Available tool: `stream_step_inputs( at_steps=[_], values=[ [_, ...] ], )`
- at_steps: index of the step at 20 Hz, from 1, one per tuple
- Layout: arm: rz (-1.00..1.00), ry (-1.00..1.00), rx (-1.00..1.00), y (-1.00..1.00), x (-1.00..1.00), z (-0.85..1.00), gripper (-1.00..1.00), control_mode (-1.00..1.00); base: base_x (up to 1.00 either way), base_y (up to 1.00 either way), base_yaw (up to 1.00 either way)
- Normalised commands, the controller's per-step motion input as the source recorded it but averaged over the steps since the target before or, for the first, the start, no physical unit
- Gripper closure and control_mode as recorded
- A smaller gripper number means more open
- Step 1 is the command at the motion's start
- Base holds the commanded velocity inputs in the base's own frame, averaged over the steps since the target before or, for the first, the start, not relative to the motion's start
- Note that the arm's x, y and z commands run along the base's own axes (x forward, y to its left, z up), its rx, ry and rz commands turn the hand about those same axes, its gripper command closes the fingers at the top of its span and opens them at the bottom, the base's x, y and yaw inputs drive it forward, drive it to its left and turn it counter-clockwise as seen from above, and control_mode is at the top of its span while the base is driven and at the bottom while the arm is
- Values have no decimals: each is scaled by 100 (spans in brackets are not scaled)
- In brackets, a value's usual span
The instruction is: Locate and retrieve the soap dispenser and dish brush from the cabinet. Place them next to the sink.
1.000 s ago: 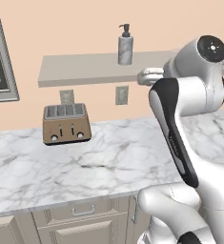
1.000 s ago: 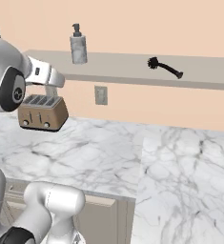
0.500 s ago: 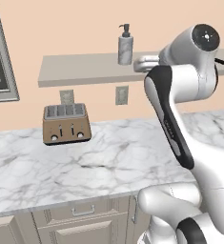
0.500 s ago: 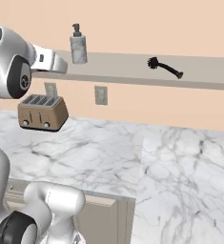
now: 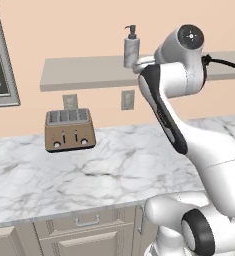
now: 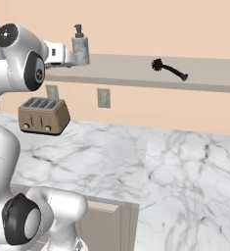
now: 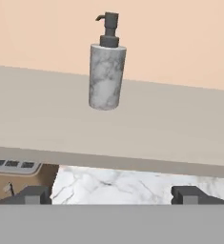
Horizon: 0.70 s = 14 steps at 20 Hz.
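Grey-white marbled cylindrical soap dispenser (image 7: 107,76) with dark grey pump top: upright on long flat grey-beige shelf board (image 6: 136,71), near its left part. Thin black dish brush (image 6: 169,69) with round bristled head: lying flat on same board, well apart to the right.
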Motion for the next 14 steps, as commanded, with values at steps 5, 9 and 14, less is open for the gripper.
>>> stream_step_inputs(
  at_steps=[5, 9, 14],
  values=[
    [1, 4, 5, 0, 50, -2, -100, -100, 0, 0, 0],
    [0, 0, 5, 1, 41, -3, -100, -100, 0, 0, 0],
    [0, -1, 1, 4, 46, -15, -100, -100, 0, 0, 0]
  ],
)
